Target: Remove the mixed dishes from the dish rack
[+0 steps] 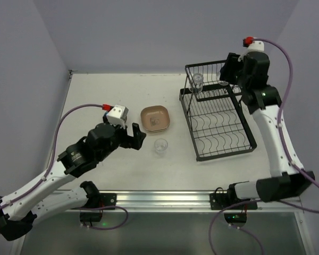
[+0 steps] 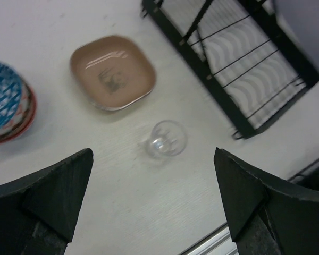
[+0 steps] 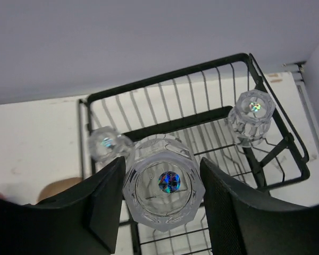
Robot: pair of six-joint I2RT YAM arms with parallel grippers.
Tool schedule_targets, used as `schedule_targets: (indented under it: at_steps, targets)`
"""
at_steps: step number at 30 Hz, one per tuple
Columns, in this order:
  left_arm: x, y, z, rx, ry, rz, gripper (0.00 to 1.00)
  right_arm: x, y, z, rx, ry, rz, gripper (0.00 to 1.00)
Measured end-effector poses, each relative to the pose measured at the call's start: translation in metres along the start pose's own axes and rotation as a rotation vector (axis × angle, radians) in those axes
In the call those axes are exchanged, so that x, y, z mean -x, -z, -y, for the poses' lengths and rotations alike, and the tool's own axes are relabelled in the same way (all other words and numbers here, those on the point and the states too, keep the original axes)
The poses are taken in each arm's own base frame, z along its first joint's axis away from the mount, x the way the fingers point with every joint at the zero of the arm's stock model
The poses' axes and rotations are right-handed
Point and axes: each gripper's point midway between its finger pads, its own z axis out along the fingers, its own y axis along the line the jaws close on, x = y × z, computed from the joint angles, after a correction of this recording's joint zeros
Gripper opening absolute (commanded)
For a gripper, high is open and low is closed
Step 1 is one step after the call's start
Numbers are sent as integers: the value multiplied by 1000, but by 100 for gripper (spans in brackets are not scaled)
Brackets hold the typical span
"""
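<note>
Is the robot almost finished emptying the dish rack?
Nearly. Out already on the table: a brown plate, stacked bowls and one glass. The right end effector grips a second glass in the top of the rack. Two other glasses are left there.

Under me a white table (image 1: 106,95) is spreading out, matte and faintly grained. Pale lavender-grey panels are closing it in. A back wall (image 1: 149,32) is rising behind it, and a left wall (image 1: 21,79) is meeting that one in the far left corner. Along the near edge I am seeing a silver metal rail (image 1: 165,199) running from side to side. Below it a dark ledge (image 1: 165,234) is showing.
</note>
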Motion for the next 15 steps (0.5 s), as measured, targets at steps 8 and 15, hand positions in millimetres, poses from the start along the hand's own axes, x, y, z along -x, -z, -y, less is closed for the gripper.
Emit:
schedule_targets:
  at_steps: [8,15]
  targets:
    - [89,25,134,-668,157,258,100,18,141,-53,431,-148,269,0]
    - [93,17,200,-956,147,251,100,-31,182,-108,890,-235,251,0]
